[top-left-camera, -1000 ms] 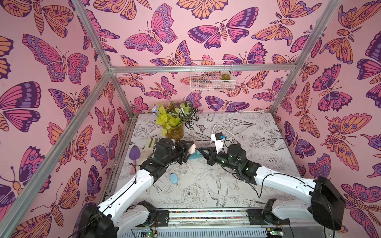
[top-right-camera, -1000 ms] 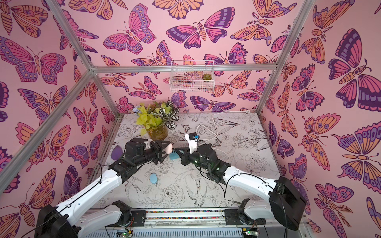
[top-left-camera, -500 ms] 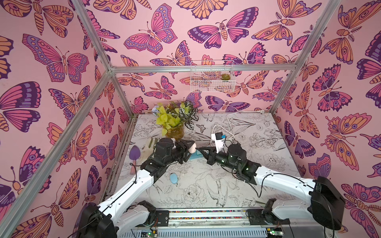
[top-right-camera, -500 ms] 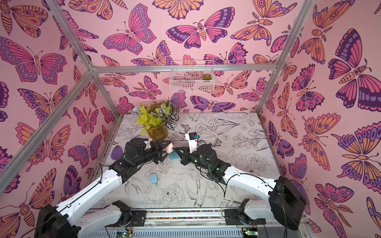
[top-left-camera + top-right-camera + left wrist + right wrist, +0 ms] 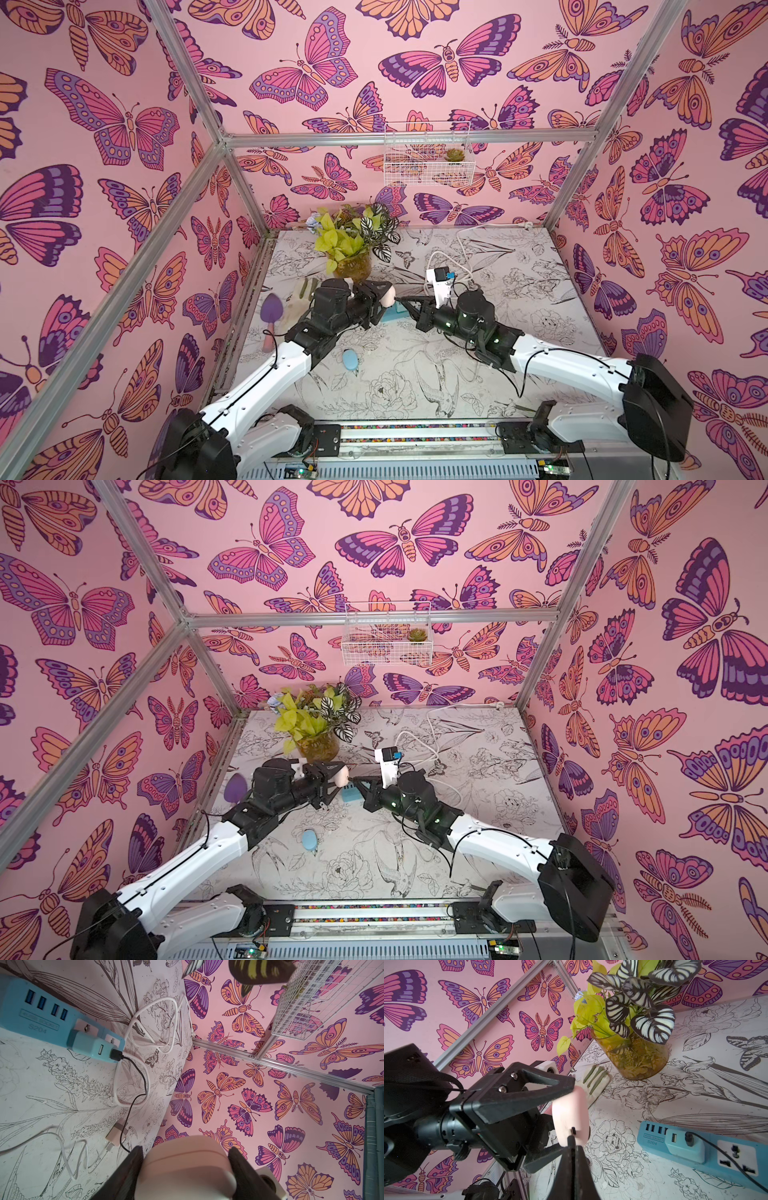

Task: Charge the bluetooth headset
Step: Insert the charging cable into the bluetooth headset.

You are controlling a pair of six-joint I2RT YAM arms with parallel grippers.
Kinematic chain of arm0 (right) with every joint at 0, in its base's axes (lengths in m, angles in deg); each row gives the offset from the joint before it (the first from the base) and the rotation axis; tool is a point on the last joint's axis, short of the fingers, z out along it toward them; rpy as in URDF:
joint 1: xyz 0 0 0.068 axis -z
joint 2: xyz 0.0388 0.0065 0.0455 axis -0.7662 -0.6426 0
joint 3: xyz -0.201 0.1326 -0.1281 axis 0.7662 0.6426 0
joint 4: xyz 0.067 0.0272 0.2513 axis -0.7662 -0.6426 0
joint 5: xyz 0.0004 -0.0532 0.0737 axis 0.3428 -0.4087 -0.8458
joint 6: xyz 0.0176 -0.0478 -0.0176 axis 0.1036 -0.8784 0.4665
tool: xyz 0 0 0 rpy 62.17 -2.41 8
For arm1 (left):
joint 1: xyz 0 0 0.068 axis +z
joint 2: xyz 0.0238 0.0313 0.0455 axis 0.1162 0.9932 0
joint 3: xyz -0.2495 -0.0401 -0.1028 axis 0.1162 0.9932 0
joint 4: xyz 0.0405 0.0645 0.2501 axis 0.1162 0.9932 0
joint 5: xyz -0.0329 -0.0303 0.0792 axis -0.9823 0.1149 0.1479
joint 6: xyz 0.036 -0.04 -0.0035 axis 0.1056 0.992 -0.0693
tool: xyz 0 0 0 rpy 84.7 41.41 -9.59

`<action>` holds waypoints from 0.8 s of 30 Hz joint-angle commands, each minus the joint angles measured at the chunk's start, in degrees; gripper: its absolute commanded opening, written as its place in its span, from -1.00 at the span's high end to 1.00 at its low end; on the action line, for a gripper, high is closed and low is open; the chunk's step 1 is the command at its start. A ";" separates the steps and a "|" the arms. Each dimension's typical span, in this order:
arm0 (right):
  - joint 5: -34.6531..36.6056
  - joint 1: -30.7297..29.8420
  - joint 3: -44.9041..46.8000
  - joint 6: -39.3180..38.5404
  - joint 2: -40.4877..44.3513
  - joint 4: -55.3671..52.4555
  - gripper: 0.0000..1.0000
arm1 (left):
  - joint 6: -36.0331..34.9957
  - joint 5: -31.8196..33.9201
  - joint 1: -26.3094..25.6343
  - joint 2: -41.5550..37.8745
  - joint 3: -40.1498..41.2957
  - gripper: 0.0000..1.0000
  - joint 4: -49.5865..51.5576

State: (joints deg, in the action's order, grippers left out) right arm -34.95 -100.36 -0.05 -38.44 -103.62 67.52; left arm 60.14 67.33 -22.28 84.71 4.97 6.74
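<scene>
A pale pink headset case [image 5: 389,296] [image 5: 341,776] is held above the table, with my left gripper [image 5: 185,1150] shut on its two sides. In the right wrist view the case [image 5: 569,1113] shows a small dark port [image 5: 573,1130] facing my right gripper [image 5: 571,1148]. That gripper is shut on a thin black plug [image 5: 570,1139], whose tip sits just short of the port. The plug's black cable [image 5: 135,1093] runs to a light blue adapter [image 5: 91,1049] in the blue power strip [image 5: 41,1012] [image 5: 695,1147]. In both top views the two grippers meet tip to tip over the strip [image 5: 390,316].
A glass jar with a leafy plant [image 5: 351,262] stands behind the left arm. A glove [image 5: 298,293] and a purple trowel [image 5: 271,309] lie at the left wall. A blue oval object [image 5: 351,359] lies nearer the front. White cables [image 5: 461,253] loop at the back, under a wire basket [image 5: 428,160].
Almost nothing differs. Both arms stay where they were, the case and the plug tip facing each other.
</scene>
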 commanded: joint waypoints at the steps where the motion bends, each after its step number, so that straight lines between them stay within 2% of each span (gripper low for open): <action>1: 1.63 -0.28 0.36 0.25 -0.15 1.13 1.00 | 2.21 -0.49 -0.49 0.18 0.91 0.57 -3.10; 19: 2.77 -0.28 -0.26 -0.63 -0.22 0.33 1.00 | 2.05 -1.32 -0.76 0.69 1.01 0.58 -4.06; 24: 2.16 -0.28 -0.87 -1.24 -1.16 0.94 1.00 | 1.91 -1.78 -1.28 1.89 0.77 0.66 -4.96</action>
State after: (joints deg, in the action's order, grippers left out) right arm -33.05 -100.41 0.00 -38.66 -103.73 67.63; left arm 60.53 66.91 -22.61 85.86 5.56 4.12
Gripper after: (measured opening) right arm 0.059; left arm 0.605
